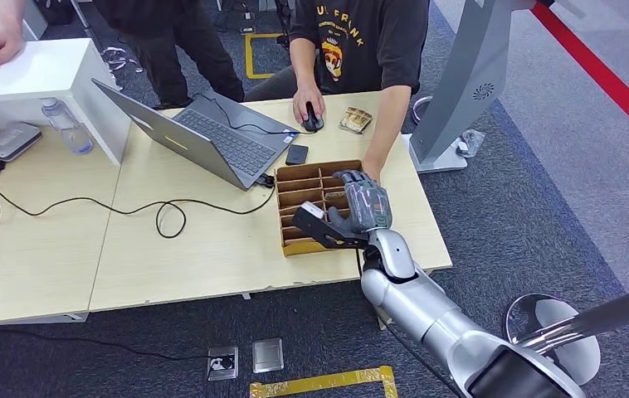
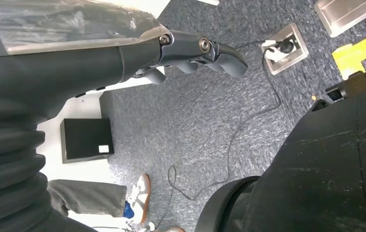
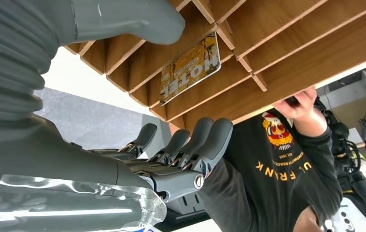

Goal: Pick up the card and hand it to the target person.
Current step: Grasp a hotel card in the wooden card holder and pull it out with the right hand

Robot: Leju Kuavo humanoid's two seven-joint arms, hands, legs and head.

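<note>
- Right hand [image 1: 363, 203], centre-right of the head view, hovers over the wooden tray [image 1: 293, 245], fingers apart, holding nothing.
- Card [image 3: 190, 68] stands upright in a tray slot, apparently just beyond the fingertips [image 3: 219, 130].
- Left hand [image 2: 198, 53] hangs over carpet, fingers loosely curled.

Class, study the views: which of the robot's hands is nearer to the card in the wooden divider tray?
Right. The right hand hovers over the wooden tray, open, close to the card. The left hand hangs beside the robot's body above the carpet, away from the table.
</note>
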